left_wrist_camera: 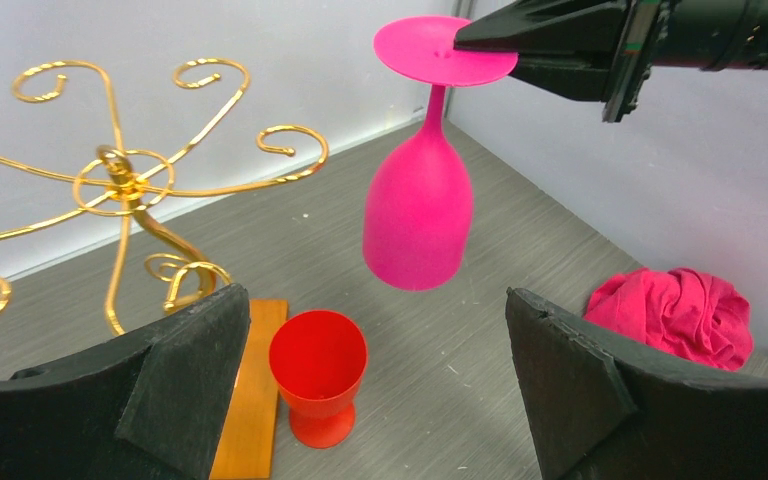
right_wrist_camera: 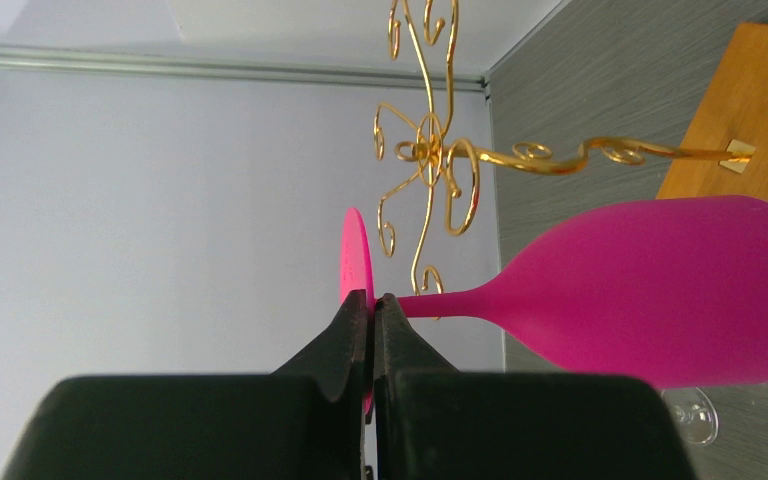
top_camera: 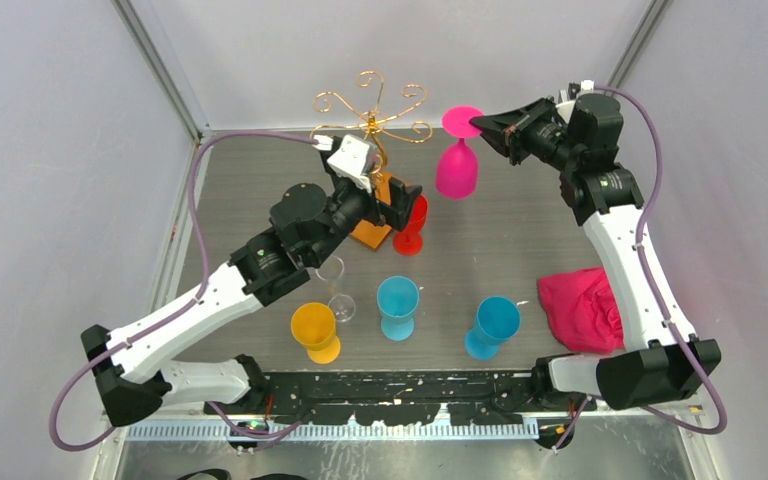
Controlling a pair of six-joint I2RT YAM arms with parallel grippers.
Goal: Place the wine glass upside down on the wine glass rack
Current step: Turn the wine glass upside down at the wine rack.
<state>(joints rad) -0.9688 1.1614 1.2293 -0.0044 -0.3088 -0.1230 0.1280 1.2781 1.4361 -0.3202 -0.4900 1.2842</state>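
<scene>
My right gripper (top_camera: 482, 126) is shut on the flat foot of a pink wine glass (top_camera: 457, 165) and holds it upside down in the air, bowl hanging down. The glass also shows in the left wrist view (left_wrist_camera: 418, 210) and the right wrist view (right_wrist_camera: 660, 290), with the gripper (right_wrist_camera: 371, 300) pinching the foot's rim. The gold wire rack (top_camera: 372, 112) on its orange wooden base (top_camera: 370, 232) stands left of the glass, apart from it; it also shows in the left wrist view (left_wrist_camera: 125, 185). My left gripper (top_camera: 400, 200) is open and empty by the rack's base, above a red goblet (left_wrist_camera: 318, 375).
A red goblet (top_camera: 411, 225) stands by the rack base. A clear glass (top_camera: 335, 290), an orange cup (top_camera: 315, 332) and two blue cups (top_camera: 397, 305) (top_camera: 492, 326) stand near the front. A pink cloth (top_camera: 582, 308) lies at the right. Walls close in at the back and sides.
</scene>
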